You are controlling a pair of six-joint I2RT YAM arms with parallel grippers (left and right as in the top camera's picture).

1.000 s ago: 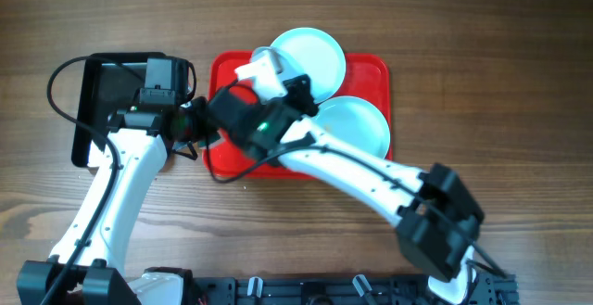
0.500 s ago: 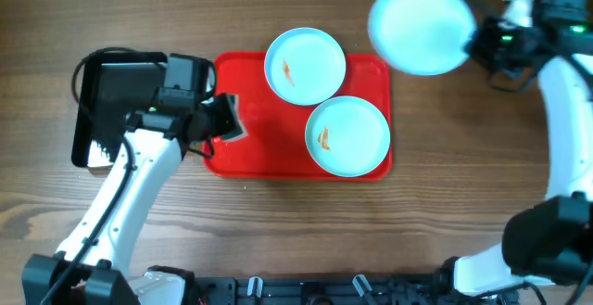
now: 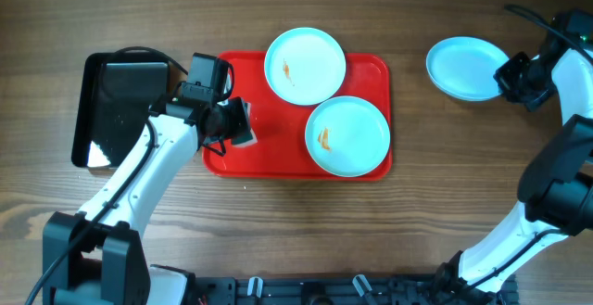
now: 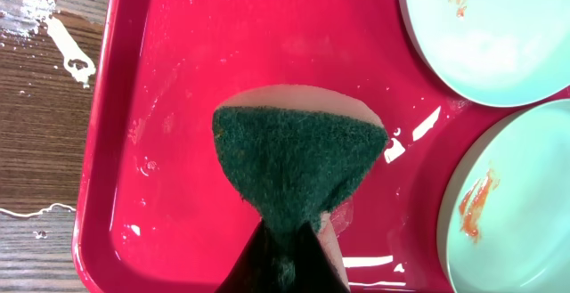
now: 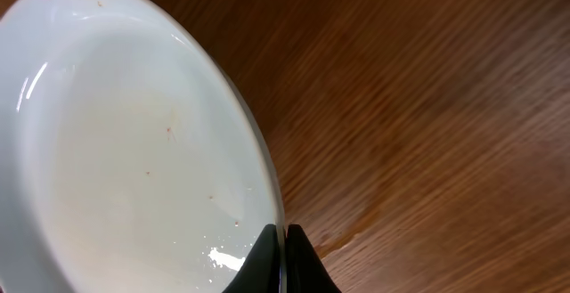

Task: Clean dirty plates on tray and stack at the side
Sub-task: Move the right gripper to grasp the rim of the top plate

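The red tray [image 3: 278,157] holds two pale blue plates with orange smears, one at its far edge [image 3: 305,65] and one at its right [image 3: 347,135]; both show in the left wrist view [image 4: 485,35] [image 4: 517,204]. My left gripper [image 3: 233,122] is shut on a dark green scouring sponge [image 4: 298,164] over the tray's left part [image 4: 178,106]. My right gripper [image 3: 507,75] is shut on the rim of a third plate [image 3: 465,68], which looks clean [image 5: 134,150], low over the table at the right.
A glossy black tray [image 3: 116,110] lies left of the red tray. White wet marks [image 4: 53,26] lie on the wood by the red tray's left rim. Bare wooden table surrounds the held plate.
My right arm swung the third plate from the tray to the table's right side and lowered it. My left gripper moved right, with the sponge, over the tray's left part.
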